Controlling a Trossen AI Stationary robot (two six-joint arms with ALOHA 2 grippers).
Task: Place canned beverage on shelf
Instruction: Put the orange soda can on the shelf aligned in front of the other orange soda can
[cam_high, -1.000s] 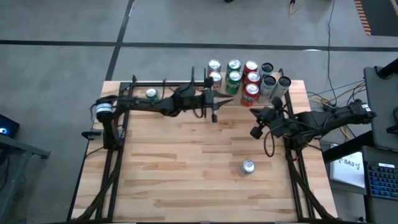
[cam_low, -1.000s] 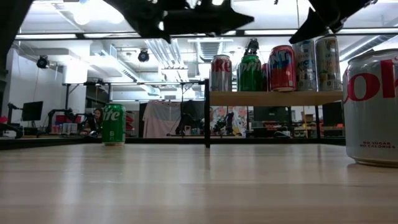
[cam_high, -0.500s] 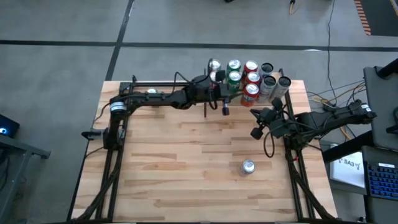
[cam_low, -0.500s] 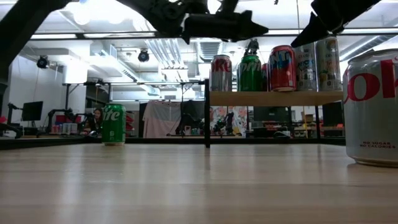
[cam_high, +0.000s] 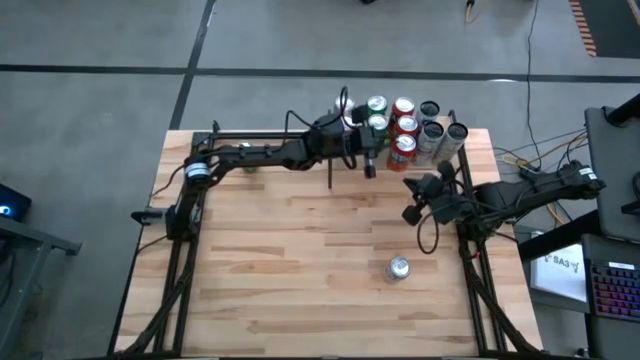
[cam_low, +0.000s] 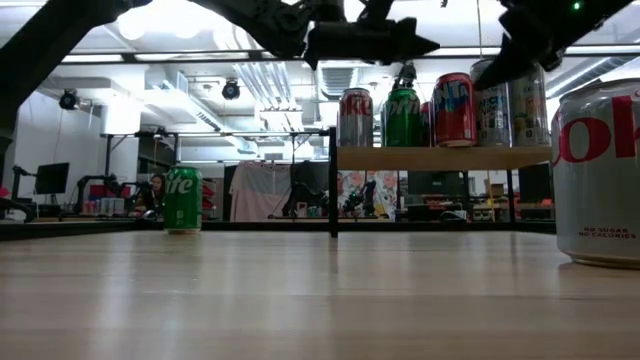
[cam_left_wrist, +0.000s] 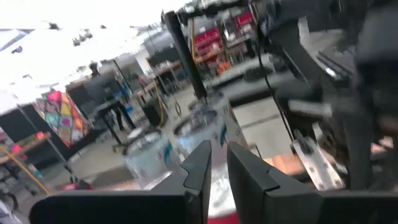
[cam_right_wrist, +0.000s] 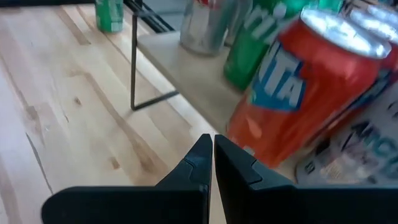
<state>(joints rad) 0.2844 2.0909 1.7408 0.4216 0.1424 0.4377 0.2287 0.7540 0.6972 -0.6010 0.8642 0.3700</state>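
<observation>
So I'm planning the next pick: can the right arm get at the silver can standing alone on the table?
Probably yes. The silver can stands alone on bare tabletop, and the right gripper, fingers shut and empty, hangs nearby with nothing between them.

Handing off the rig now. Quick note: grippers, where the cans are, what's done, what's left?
Left gripper: shut, empty, above the shelf near its cans.
Right gripper: shut, empty, waiting over the table's right side.
Done: a cluster of cans stands on the shelf, red, green and silver ones.
Left: a green can stands on the table near its far left corner; a silver can stands at front right. Neither is gripped.
</observation>
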